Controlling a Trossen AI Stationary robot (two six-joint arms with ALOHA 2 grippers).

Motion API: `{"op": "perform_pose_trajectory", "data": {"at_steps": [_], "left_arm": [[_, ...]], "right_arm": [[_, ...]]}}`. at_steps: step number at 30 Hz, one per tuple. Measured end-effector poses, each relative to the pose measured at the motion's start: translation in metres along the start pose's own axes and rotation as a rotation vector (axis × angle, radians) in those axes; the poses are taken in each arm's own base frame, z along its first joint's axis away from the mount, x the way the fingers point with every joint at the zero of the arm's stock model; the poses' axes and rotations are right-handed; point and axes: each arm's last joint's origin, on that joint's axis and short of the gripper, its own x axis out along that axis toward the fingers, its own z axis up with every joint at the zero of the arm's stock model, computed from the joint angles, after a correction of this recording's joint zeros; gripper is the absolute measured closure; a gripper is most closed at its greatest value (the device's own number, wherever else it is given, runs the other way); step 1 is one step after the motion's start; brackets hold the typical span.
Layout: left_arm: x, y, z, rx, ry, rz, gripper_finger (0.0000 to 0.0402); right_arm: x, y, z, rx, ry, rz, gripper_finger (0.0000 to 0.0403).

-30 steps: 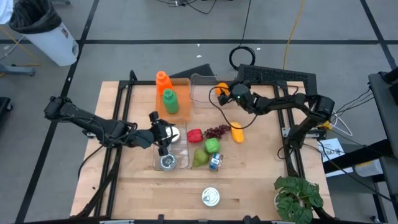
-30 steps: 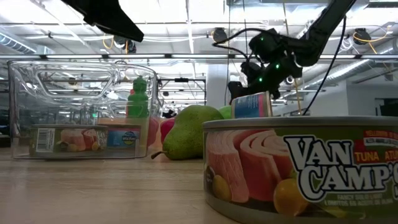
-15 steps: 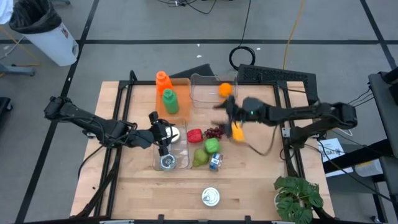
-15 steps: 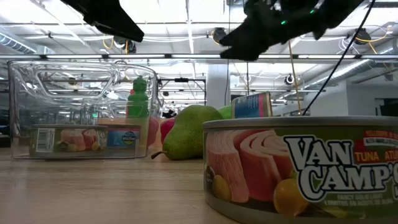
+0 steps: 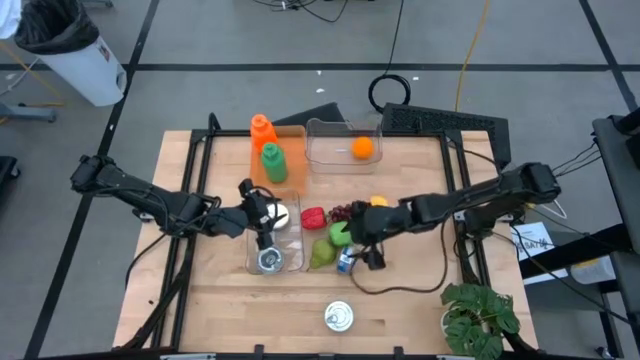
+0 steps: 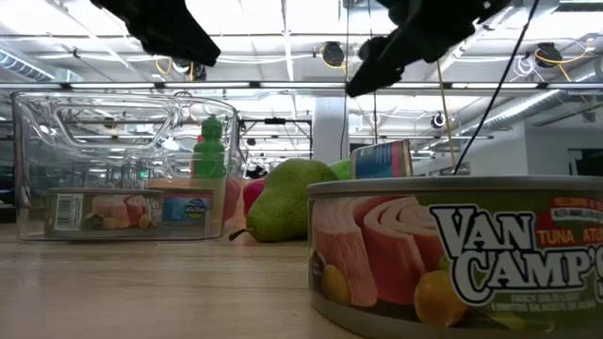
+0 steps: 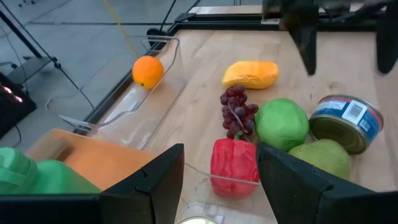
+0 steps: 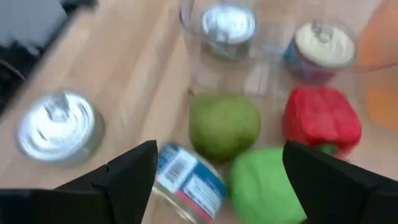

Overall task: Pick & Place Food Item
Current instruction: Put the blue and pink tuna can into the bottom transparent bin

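My right gripper (image 5: pixel 362 250) (image 8: pixel 221 155) hangs open above a small blue-labelled can (image 5: pixel 345 261) (image 8: pixel 185 180) that leans tilted against a pear (image 5: pixel 320 254). A green apple (image 5: pixel 341 233), a red pepper (image 5: pixel 312 216), grapes (image 5: pixel 348 211) and a mango (image 5: pixel 379 205) lie around them on the table. An orange (image 5: pixel 362 146) lies in the far clear bin (image 5: pixel 325 128). My left gripper (image 5: pixel 265 222) (image 7: pixel 221 152) is open and waits over the near clear bin (image 5: pixel 297 245), which holds two cans.
A tuna can (image 5: pixel 340 317) (image 6: pixel 462 254) stands near the table's near edge. Green and orange bottles (image 5: pixel 270 160) stand on an orange tray at the far left. A potted plant (image 5: pixel 480 318) sits at the near right corner. Bare wood lies right of the mango.
My right gripper has swung from the far clear bin toward the near edge and the left, past the mango, and now hangs above the small can. The orange stays lying in the far bin. The left arm has kept still.
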Motion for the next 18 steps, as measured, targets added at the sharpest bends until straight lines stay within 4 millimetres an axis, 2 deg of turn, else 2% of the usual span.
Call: {"op": "perform_pose_trajectory", "data": {"at_steps": [6,9,18], "left_arm": [[0.000,0.000,0.000,-0.042,-0.001,0.000,0.0188],[0.000,0.000,0.000,-0.059,-0.002,0.000,0.0188],[0.000,0.000,0.001,-0.094,-0.008,-0.002,0.0188]], "right_arm": [[0.020,0.004,-0.008,-0.062,0.212,0.010,0.0086],[0.026,0.009,-0.008,-0.093,0.206,0.022,0.0088],[0.026,0.014,-0.006,-0.125,0.180,0.080,0.0088]]}}
